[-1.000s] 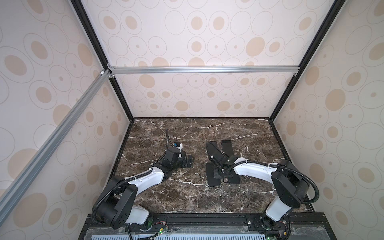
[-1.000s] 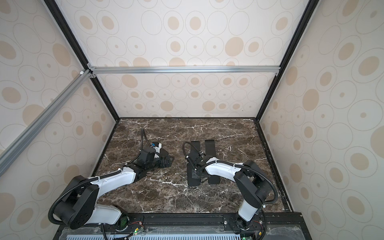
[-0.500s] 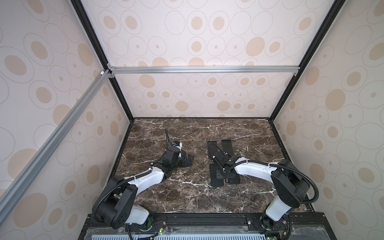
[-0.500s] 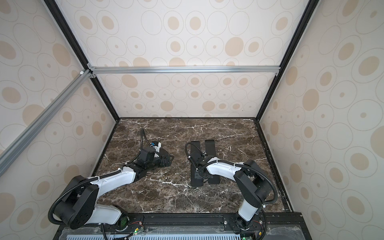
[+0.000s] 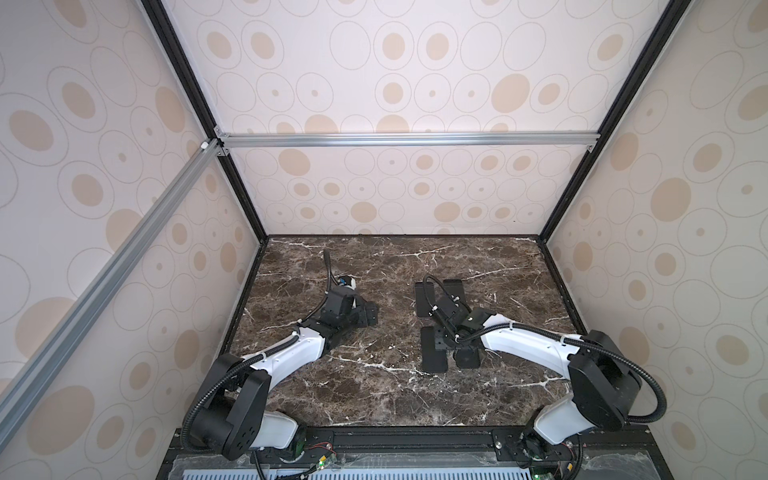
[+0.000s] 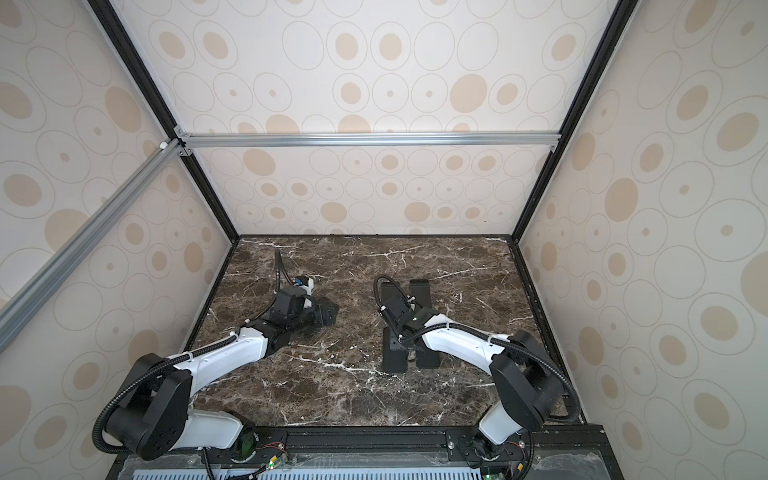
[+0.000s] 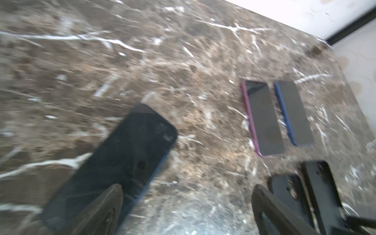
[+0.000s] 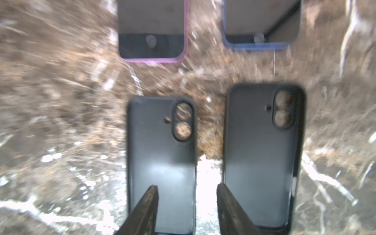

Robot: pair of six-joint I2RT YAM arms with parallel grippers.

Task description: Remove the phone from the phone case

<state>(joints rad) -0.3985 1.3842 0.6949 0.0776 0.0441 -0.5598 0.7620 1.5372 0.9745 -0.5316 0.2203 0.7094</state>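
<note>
Right of the middle in both top views, the right gripper [image 8: 187,186] is held open over two empty black phone cases [image 8: 162,158]. A dark flat glassy phone [image 7: 122,158] is seen under the wide-open left gripper [image 7: 187,186].

The brown marble table [image 5: 374,395] carries, right of middle, a black case [image 8: 162,162] beside a second black case [image 8: 262,158]. Beyond them, toward the far edge, lie a pink-rimmed phone [image 8: 152,30] and a blue-rimmed phone [image 8: 262,22]. Left of middle lies what seems, through the blur, to be a dark phone [image 7: 122,162].
</note>
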